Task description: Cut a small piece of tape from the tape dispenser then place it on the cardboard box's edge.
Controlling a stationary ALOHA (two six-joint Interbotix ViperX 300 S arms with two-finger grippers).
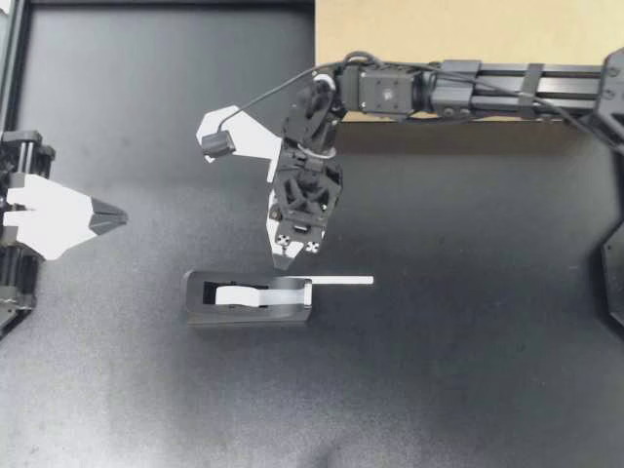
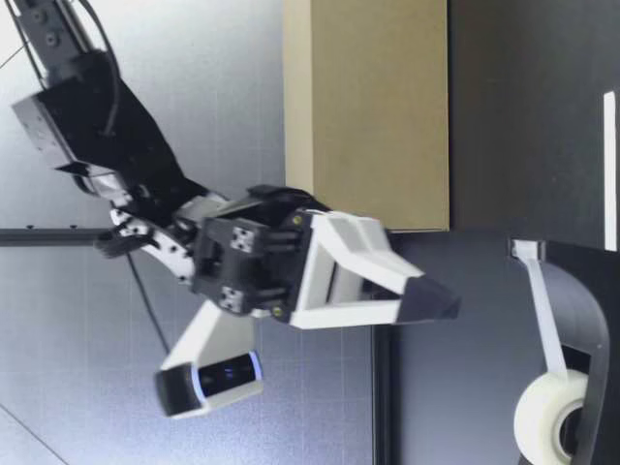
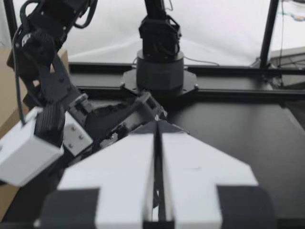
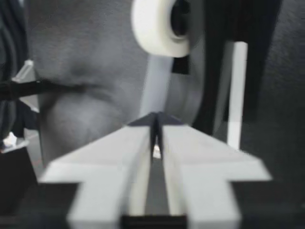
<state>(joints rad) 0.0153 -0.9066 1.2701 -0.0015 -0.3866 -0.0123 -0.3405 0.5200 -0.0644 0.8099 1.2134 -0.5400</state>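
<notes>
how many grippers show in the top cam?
2. My left gripper sits at the left edge of the table; my right gripper hovers by the tape dispenser, mid-table.

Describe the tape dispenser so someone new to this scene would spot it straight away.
On the black table, my right arm reaches in past the cardboard box, and my right hand points at the tape dispenser. Unlike the plain box, it is a low black block holding a white tape roll, with a thin white strip jutting from one end.

Right tool just beside tape dispenser; left tool well apart.
</notes>
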